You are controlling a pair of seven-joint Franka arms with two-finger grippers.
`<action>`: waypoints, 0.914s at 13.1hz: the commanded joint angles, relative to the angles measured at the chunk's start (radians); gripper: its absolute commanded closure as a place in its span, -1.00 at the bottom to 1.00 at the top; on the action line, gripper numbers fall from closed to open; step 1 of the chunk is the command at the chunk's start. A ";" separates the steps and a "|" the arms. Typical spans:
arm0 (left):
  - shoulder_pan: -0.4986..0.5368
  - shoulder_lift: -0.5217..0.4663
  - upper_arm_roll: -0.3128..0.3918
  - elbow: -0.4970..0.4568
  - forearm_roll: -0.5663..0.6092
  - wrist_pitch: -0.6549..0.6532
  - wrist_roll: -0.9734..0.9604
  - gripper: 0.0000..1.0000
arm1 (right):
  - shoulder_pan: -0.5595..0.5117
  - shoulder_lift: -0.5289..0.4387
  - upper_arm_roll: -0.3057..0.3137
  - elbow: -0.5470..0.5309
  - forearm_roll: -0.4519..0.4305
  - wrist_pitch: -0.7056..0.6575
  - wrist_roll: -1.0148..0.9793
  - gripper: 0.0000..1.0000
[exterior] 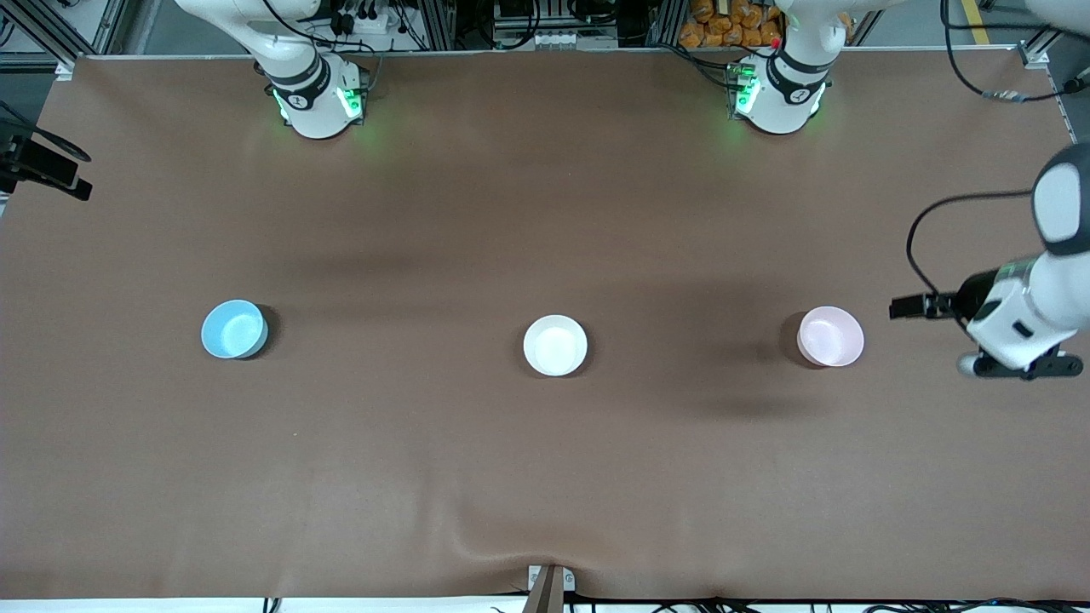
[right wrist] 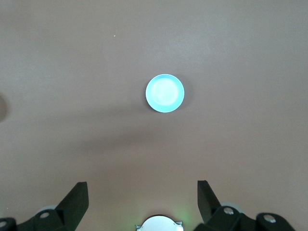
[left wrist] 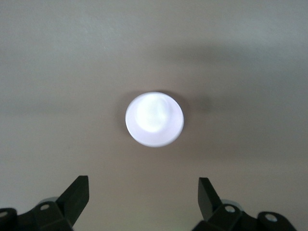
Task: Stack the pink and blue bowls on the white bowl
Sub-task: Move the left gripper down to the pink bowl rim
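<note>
Three bowls stand apart in a row across the middle of the brown table. The blue bowl (exterior: 233, 329) is toward the right arm's end, the white bowl (exterior: 555, 345) in the middle, and the pink bowl (exterior: 830, 336) toward the left arm's end. My left gripper (exterior: 1026, 366) hangs high over the table past the pink bowl; it is open and empty (left wrist: 143, 192), and the pink bowl (left wrist: 154, 119) looks washed-out pale below it. My right gripper (right wrist: 143, 192) is at the left edge of the front view; it is open and empty, high above the blue bowl (right wrist: 164, 93).
The two arm bases (exterior: 317, 98) (exterior: 777, 95) stand along the table edge farthest from the front camera. The right arm's base (right wrist: 159, 225) also shows in the right wrist view. My black right gripper juts in at the right arm's end.
</note>
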 commanded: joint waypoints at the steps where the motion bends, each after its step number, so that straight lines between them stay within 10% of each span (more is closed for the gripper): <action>1: 0.030 0.074 -0.007 0.007 0.016 0.078 0.048 -1.00 | 0.001 0.002 0.000 0.007 -0.001 -0.001 0.016 -1.00; 8: 0.066 0.099 -0.007 -0.262 0.016 0.395 0.085 -0.99 | 0.001 0.002 0.000 0.009 -0.001 0.000 0.016 -1.00; 12: 0.067 0.099 -0.007 -0.382 0.018 0.517 0.089 -0.67 | -0.001 0.002 0.000 0.007 -0.003 0.000 0.016 -1.00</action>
